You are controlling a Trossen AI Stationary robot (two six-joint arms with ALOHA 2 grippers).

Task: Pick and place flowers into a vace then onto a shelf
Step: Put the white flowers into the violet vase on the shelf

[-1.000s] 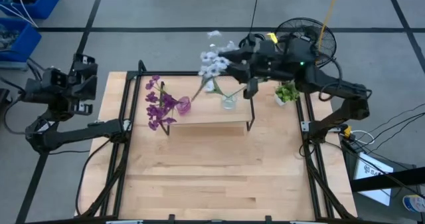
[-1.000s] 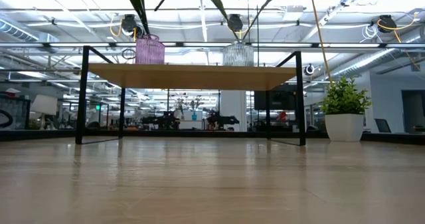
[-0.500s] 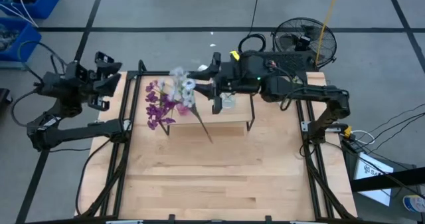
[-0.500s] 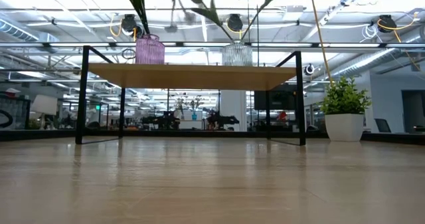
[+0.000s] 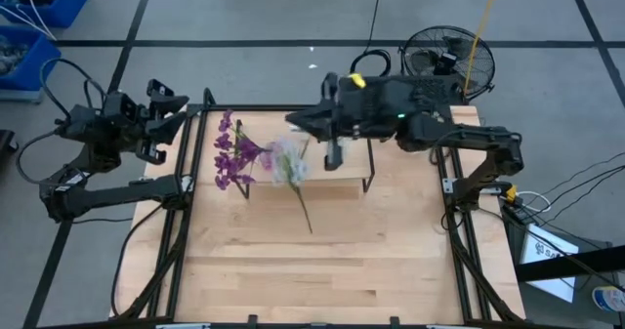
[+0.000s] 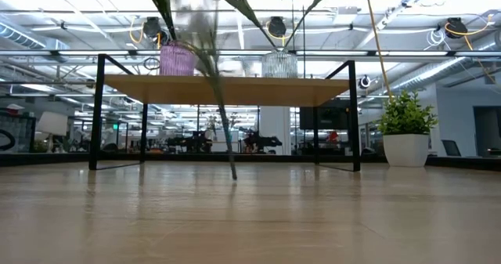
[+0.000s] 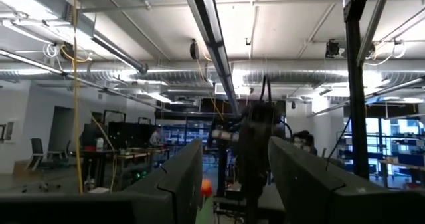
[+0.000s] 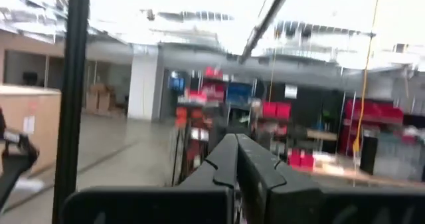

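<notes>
A wooden table (image 5: 293, 270) seen from above carries a low light-wood shelf (image 5: 322, 181) on thin black legs across its far half. Two vases stand on the shelf: a pink one (image 6: 177, 59) on the left with a dark purple flower cluster (image 5: 232, 155) in it, and a clear glass vase (image 6: 280, 63) near the middle with green stems rising out of it. A pale white-lavender spray (image 5: 289, 161) is blurred just in front of the shelf, its stem (image 5: 304, 208) slanting down to the tabletop — it looks loose, in no vase and in no gripper, so it probably needs picking up again. The right gripper (image 5: 301, 122) reaches in from the right, above the far edge of the shelf; its own wrist view shows the two fingers (image 8: 234, 159) pressed together with nothing between them. The left gripper (image 5: 168, 114) waits off the table's far left corner, fingers spread apart and empty. A small potted plant (image 6: 406, 128) sits far right.
</notes>
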